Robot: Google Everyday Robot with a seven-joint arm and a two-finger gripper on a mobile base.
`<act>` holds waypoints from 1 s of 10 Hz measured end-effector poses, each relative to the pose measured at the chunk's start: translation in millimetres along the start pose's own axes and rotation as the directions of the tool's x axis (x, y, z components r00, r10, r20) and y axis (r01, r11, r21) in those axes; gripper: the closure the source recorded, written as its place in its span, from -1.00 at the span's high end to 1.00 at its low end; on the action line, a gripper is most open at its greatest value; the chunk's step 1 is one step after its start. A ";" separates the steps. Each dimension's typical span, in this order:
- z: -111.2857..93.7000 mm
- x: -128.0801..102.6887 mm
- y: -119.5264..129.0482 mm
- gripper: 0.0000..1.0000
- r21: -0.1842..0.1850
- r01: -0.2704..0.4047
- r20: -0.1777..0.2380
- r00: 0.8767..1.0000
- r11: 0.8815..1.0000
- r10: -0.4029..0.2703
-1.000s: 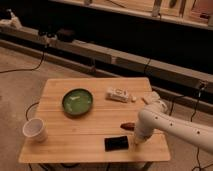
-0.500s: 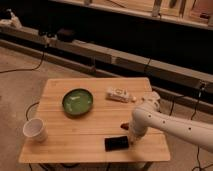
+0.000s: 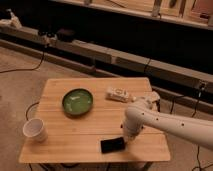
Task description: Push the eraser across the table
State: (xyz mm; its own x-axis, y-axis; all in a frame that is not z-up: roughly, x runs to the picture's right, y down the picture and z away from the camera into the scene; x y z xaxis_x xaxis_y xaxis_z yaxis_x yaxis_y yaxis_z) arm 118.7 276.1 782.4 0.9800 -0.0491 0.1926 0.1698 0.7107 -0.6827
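Note:
The eraser (image 3: 112, 145), a flat black block, lies near the front edge of the light wooden slatted table (image 3: 75, 137), right of centre. My white arm comes in from the right and bends down over the table. My gripper (image 3: 127, 138) is at the eraser's right end, low at the tabletop, hidden under the arm's wrist. The small reddish-brown oblong thing is hidden behind the arm.
A green bowl (image 3: 77, 102) sits left of centre. A white cup (image 3: 35, 130) stands at the front left corner. A white box (image 3: 118, 94) lies at the back right. Cables run along the floor and a dark ledge stands behind the table.
The arm has swung left across the table's right side, covering the reddish-brown thing and bringing the gripper to the eraser's right end. The eraser has barely moved.

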 end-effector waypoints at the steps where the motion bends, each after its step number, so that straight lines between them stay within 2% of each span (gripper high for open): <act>1: 2.0 -1.5 2.4 -0.97 -0.011 -0.001 -0.017 1.000 1.000 0.001; 5: 17.1 5.2 20.5 -0.97 -0.061 -0.085 -0.130 0.988 0.995 0.076; 7: 18.9 2.9 22.0 -0.97 -0.062 -0.131 -0.151 0.981 0.989 0.121; 10: 18.4 -7.7 13.9 -0.97 -0.046 -0.148 -0.154 0.978 0.988 0.139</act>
State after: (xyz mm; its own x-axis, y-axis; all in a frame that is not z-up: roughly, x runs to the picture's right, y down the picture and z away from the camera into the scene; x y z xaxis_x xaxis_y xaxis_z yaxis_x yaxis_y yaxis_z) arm 111.7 299.2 784.4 0.9983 -0.0571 -0.0149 0.0277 0.6769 -0.7356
